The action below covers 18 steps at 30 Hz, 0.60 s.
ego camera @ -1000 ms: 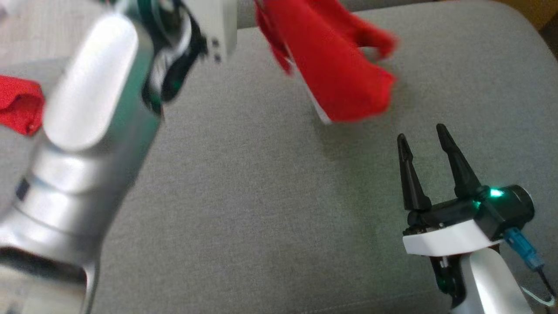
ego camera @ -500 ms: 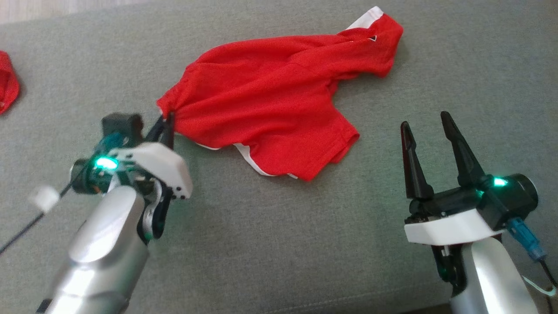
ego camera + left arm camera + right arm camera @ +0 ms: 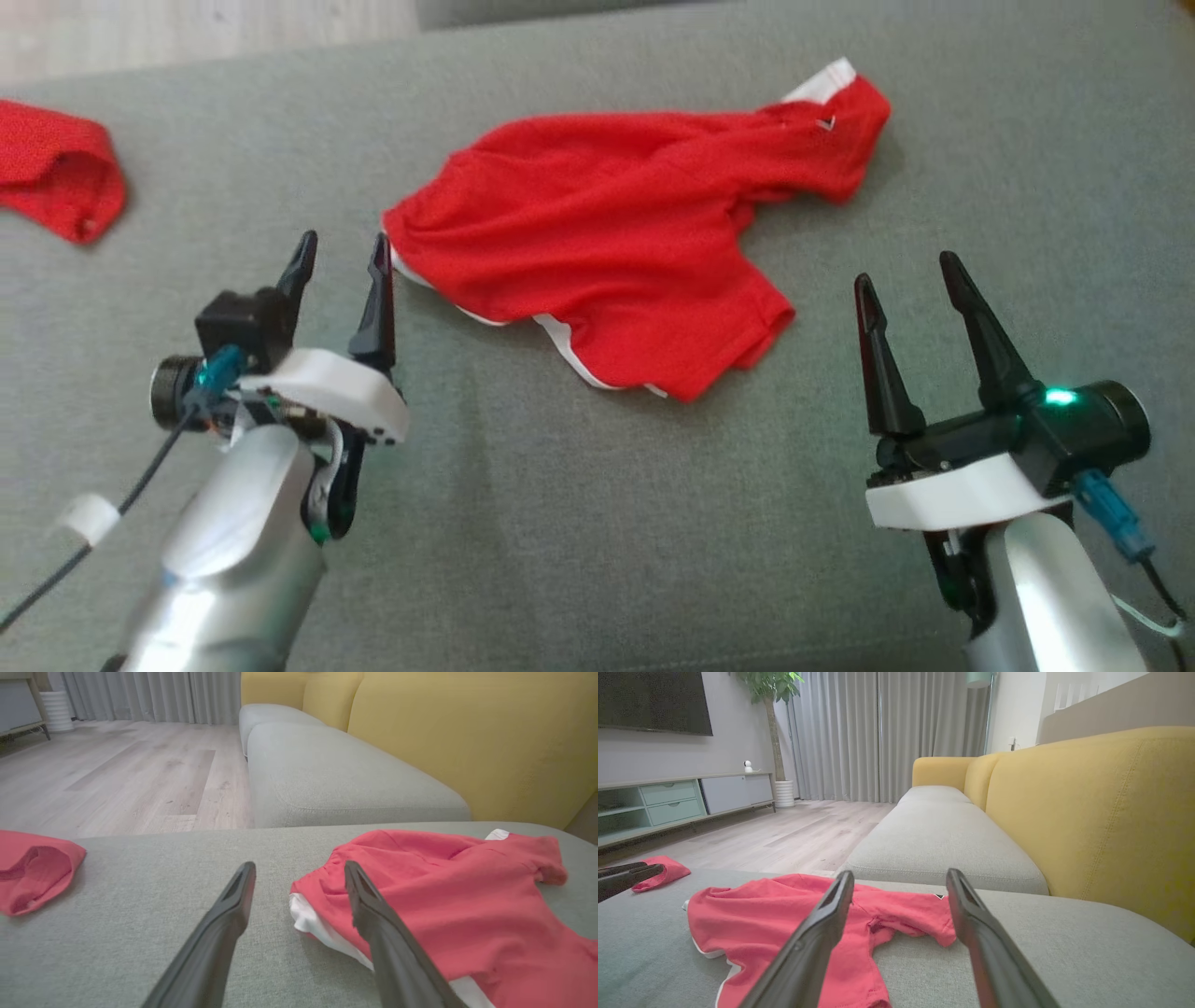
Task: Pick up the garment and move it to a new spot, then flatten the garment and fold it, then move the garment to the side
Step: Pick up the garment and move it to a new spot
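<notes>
The garment (image 3: pixel 616 243) is a red shirt with white trim, lying crumpled on the grey sofa seat (image 3: pixel 597 523). It also lies in the left wrist view (image 3: pixel 458 924) and the right wrist view (image 3: pixel 784 924). My left gripper (image 3: pixel 341 247) is open just left of the garment's near corner, with nothing between its fingers. Its right finger (image 3: pixel 378 924) overlaps the cloth's edge in the left wrist view. My right gripper (image 3: pixel 906 271) stands open at the lower right, a little clear of the garment's hem.
A second red cloth (image 3: pixel 56 182) lies at the far left of the seat, seen too in the left wrist view (image 3: pixel 32 870). A yellow backrest (image 3: pixel 1101 812) runs along the sofa's right side. Wooden floor (image 3: pixel 117 774) lies beyond the seat's edge.
My left gripper carried the garment down onto the seat, then opened and let go of its corner. The head camera shifted between frames. The right gripper stayed open and still.
</notes>
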Tool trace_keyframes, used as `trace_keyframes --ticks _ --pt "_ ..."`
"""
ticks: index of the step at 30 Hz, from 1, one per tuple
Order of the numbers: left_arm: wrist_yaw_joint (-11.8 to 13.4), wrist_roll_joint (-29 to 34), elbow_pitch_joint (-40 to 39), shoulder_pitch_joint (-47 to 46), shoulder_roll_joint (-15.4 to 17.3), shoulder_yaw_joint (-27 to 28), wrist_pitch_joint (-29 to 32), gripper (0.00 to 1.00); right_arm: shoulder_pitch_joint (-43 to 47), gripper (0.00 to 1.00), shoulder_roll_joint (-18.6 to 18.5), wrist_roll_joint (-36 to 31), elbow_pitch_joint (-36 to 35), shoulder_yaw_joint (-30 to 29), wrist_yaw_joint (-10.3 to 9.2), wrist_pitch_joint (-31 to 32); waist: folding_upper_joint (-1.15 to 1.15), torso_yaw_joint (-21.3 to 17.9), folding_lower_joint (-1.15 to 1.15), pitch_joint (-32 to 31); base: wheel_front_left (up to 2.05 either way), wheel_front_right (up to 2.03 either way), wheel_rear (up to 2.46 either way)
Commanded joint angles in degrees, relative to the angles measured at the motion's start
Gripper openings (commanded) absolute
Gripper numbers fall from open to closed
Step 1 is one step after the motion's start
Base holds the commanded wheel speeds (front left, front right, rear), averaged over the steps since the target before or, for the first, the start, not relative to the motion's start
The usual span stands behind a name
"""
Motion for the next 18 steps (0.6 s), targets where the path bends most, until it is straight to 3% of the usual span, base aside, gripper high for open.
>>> trace_keyframes --ticks 1,9,18 --pt "-0.1 0.3 -1.5 0.1 1.2 1.8 -0.8 1.0 0.1 1.0 0.1 -0.4 -1.5 1.1 0.44 -0.5 0.0 1.5 0.0 -2.7 0.0 0.0 0.0" --pt "1.1 -1.7 -5.7 8.6 1.0 2.3 -2.3 1.0 4.7 1.0 0.1 -0.8 0.6 1.5 0.44 -0.4 0.0 4.8 0.0 -11.0 0.0 0.0 0.0" --pt "6.8 -2.5 -16.8 22.0 2.9 4.5 -3.7 1.0 10.5 1.0 0.1 0.0 0.8 0.0 0.44 -0.2 0.0 7.0 0.0 -13.9 0.0 0.0 0.0"
